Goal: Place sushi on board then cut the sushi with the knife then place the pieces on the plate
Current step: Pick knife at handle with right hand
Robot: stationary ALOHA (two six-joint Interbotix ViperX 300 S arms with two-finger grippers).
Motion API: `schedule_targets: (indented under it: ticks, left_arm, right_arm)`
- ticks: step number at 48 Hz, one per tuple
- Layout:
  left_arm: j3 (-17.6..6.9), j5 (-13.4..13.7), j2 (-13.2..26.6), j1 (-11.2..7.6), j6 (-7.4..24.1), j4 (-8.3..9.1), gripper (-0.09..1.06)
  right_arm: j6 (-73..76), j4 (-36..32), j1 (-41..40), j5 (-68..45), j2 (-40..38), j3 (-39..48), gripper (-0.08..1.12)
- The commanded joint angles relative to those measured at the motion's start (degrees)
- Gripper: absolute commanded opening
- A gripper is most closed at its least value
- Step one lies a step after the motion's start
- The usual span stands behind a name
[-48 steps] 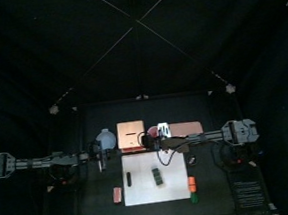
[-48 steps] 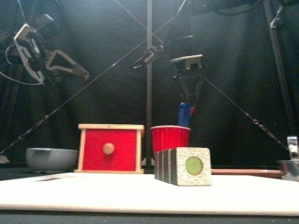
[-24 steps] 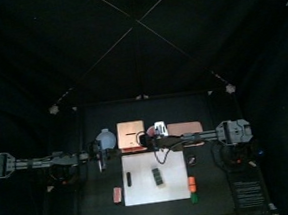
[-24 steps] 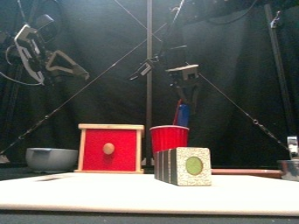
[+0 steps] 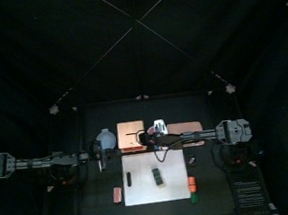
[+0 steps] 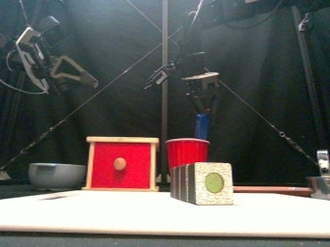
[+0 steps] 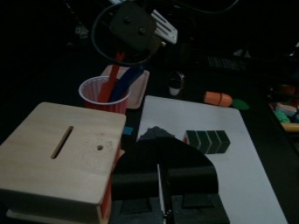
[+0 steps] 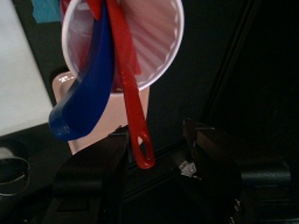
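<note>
- Fingers (image 8: 93,182) on the right gripper (image 6: 204,100) are spread wide, hanging right over the red cup (image 6: 187,152). The red knife (image 8: 132,105) has its handle tip between them, not pinched.
- The blue knife (image 6: 203,125) stands in the same cup.
- The left gripper (image 7: 160,179) is pressed together, up high on the left side.
- The sushi roll (image 6: 204,183) sits on the white board (image 5: 142,188), blocks all together.

You have a dark green sushi roll (image 6: 204,183), its end pale-speckled around a green centre; a red cup (image 6: 188,152) with a blue knife (image 6: 203,125) and a red knife (image 8: 131,96); a white board (image 6: 77,214).
</note>
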Motion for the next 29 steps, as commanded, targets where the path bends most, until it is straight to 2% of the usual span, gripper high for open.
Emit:
schedule_targets:
  ticks: [1,29]
  left_arm:
    - [-0.7,-0.3,0.0,0.18,0.2,0.09,-0.03]
    - [0.1,-0.2,0.0,0.44,0.2,0.26,-0.03]
  right_arm:
    - [-0.7,0.1,-0.4,0.1,-2.9,-1.2,0.83]
    - [-1.1,0.3,0.2,-0.1,1.6,-3.3,0.83]
